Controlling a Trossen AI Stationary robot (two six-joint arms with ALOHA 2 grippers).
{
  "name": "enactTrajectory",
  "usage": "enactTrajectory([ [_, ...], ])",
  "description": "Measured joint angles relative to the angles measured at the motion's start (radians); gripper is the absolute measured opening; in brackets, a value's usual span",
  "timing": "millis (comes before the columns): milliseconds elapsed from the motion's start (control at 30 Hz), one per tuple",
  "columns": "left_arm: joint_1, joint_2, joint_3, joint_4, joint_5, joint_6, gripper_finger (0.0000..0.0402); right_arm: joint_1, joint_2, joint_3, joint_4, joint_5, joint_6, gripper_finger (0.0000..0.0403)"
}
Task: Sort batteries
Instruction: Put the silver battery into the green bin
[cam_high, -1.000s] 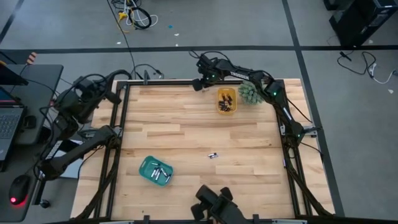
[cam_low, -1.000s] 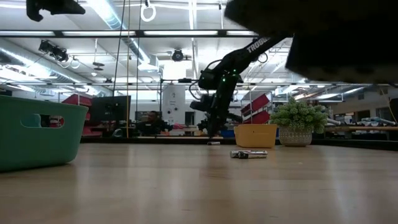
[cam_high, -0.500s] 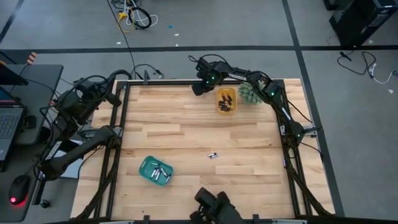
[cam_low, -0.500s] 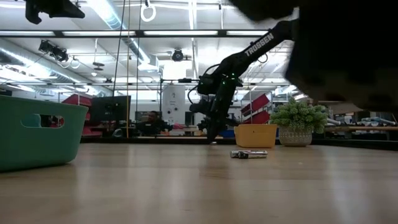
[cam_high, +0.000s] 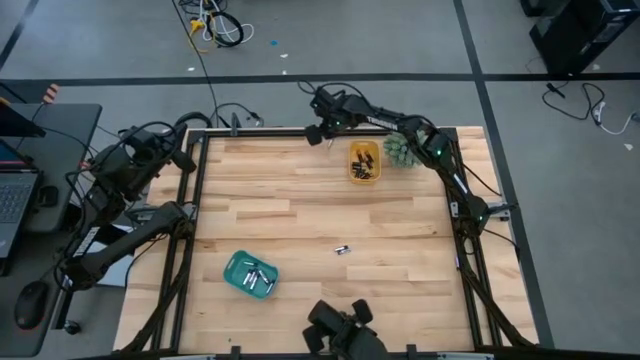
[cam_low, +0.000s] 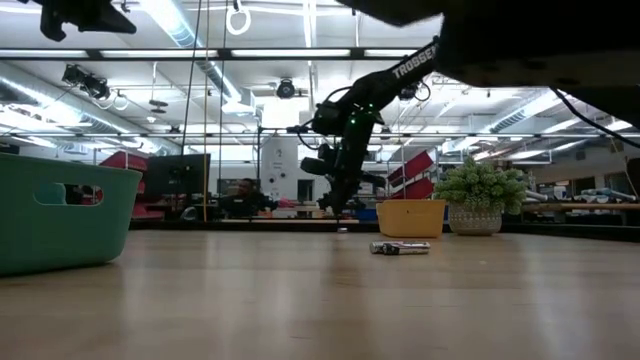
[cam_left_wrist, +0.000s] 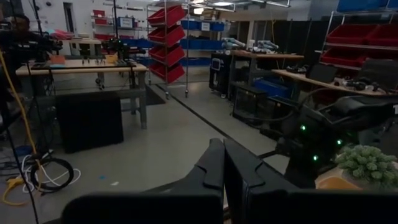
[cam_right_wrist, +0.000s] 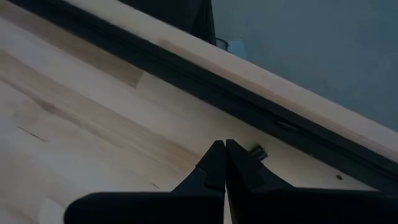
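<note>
Holding dark batteries (cam_high: 364, 165), yellow bin (cam_high: 364, 179), green bin (cam_high: 237, 274) with pale ones

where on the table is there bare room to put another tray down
Bare wood runs from the green tray up to the far rail, and from the loose batteries to the right rail. The far right corner is crowded: yellow tray, plant, right pincer. The left pincer is off the table.

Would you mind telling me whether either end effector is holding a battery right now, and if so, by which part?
Nothing is held: the left end effector and right end effector are both shut with nothing between their fingers.
</note>
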Motion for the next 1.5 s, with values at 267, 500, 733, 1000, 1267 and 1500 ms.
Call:
enactTrajectory([
  [267,0.0,0.0,0.0,-0.014,0.0,0.001,0.0,-0.03,0.013,0.0,-0.045,-0.022,-0.04,0.0],
  [500,0.0,0.0,0.0,-0.017,0.0,0.001,0.0,-0.032,0.013,-0.008,-0.05,-0.068,-0.088,0.0],
  [733,0.0,0.0,0.0,-0.052,0.0,0.002,0.0,-0.044,0.018,-0.011,-0.055,-0.067,-0.105,0.0],
  [1000,0.0,0.0,0.0,-0.067,-0.001,0.002,0.0,-0.051,0.084,-0.002,0.004,-0.141,-0.111,0.0],
  [1267,0.0,0.001,-0.01,-0.053,-0.001,0.029,0.0,-0.048,0.106,0.035,-0.038,-0.19,-0.131,0.0],
  [1500,0.0,0.002,-0.031,-0.068,-0.001,0.054,0.0,-0.018,0.114,0.229,-0.186,-0.205,-0.479,0.0],
])
